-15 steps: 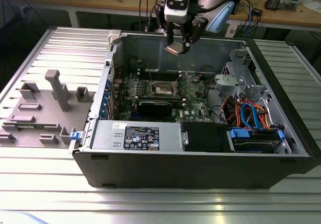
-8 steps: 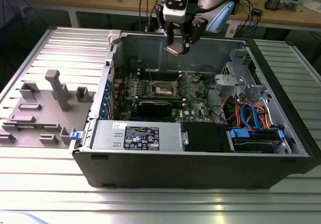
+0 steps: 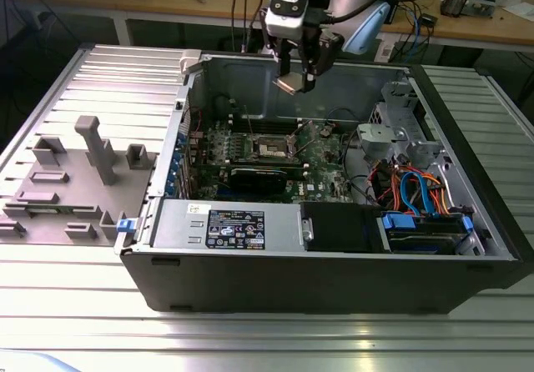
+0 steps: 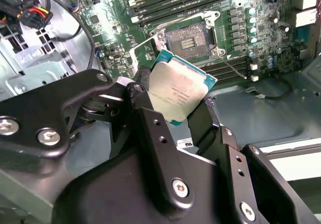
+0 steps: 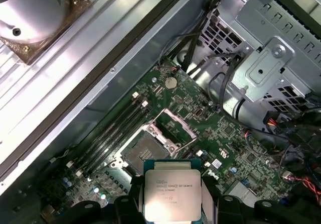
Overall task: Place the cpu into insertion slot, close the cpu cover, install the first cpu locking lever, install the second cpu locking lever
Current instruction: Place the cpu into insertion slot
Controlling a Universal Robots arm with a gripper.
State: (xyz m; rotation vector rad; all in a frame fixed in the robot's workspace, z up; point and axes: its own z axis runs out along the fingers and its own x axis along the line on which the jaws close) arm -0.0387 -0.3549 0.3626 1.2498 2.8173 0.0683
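Hand [image 3: 299, 72]: mine, clamped on cpu [image 4: 178, 96] edges.
Cpu: held tilted in the air, well above slot [image 4: 188, 42].
Cover [image 5: 173, 125]: raised, slot bare.
Risk: I judge a tilted or off-centre descent could bend slot pins; the thin edge grip could slip.

Open black computer case [image 3: 334, 284], green motherboard [image 3: 328, 155], black graphics card [image 3: 263, 177], grey plastic fixture [image 3: 96, 147]

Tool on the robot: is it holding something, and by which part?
Yes. The tool holds the cpu, pinched by two opposite edges, with its silver top uncovered.
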